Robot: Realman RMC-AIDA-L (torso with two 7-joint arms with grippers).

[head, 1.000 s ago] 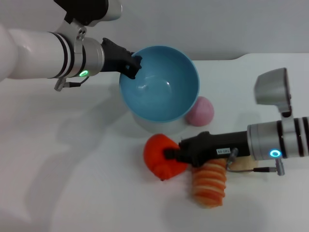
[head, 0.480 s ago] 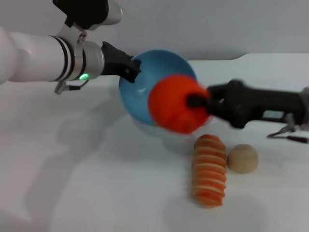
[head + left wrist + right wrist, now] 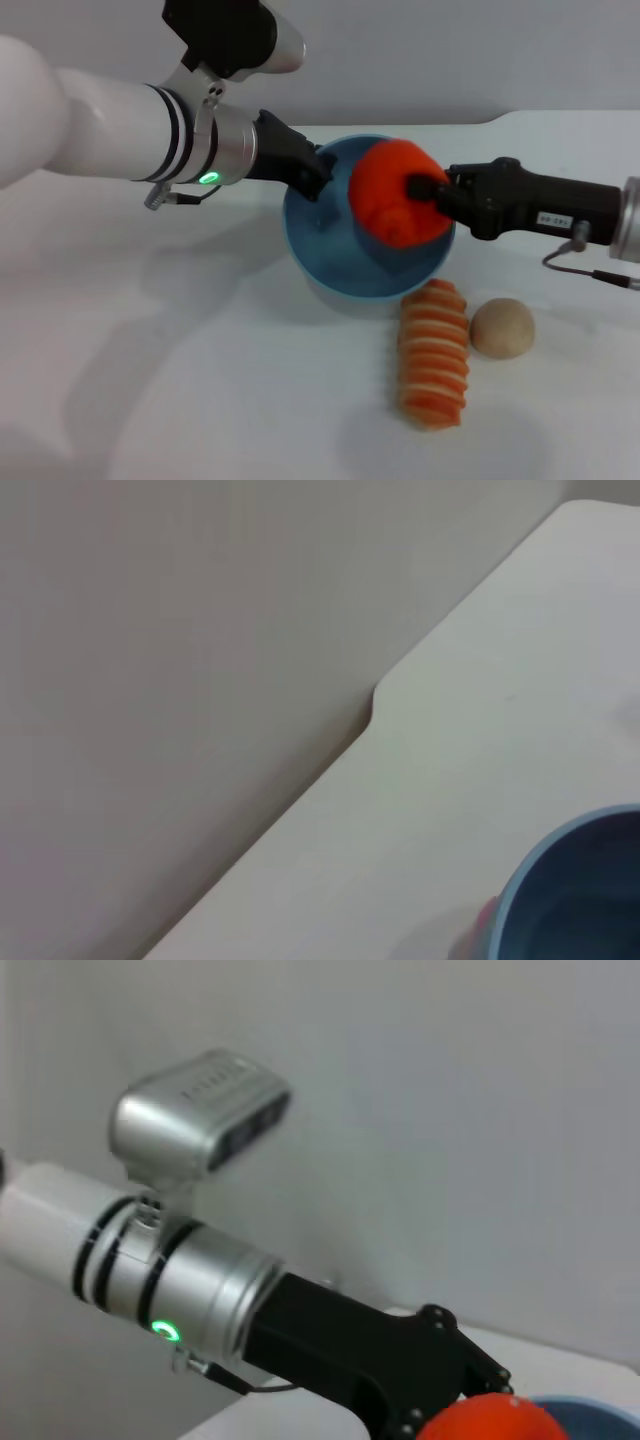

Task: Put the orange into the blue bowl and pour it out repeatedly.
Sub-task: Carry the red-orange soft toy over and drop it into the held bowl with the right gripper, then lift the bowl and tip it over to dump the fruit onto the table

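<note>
The red-orange orange (image 3: 398, 192) hangs over the right half of the blue bowl (image 3: 340, 270), with my right gripper (image 3: 425, 190) shut on its right side. My left gripper (image 3: 312, 172) is shut on the bowl's far left rim, and the bowl is held nearly level above the white table. In the left wrist view only a piece of the bowl's rim (image 3: 545, 865) shows. The right wrist view shows the top of the orange (image 3: 500, 1422) and my left arm (image 3: 300, 1330) behind it.
A striped orange-and-cream loaf (image 3: 433, 352) lies in front of the bowl, with a tan ball (image 3: 502, 327) beside it on the right. The table's back edge (image 3: 510, 118) meets a grey wall.
My right gripper lifted the orange off the table and carried it up over the bowl. The left gripper moved the bowl rightward and levelled it; the pink ball is now hidden.
</note>
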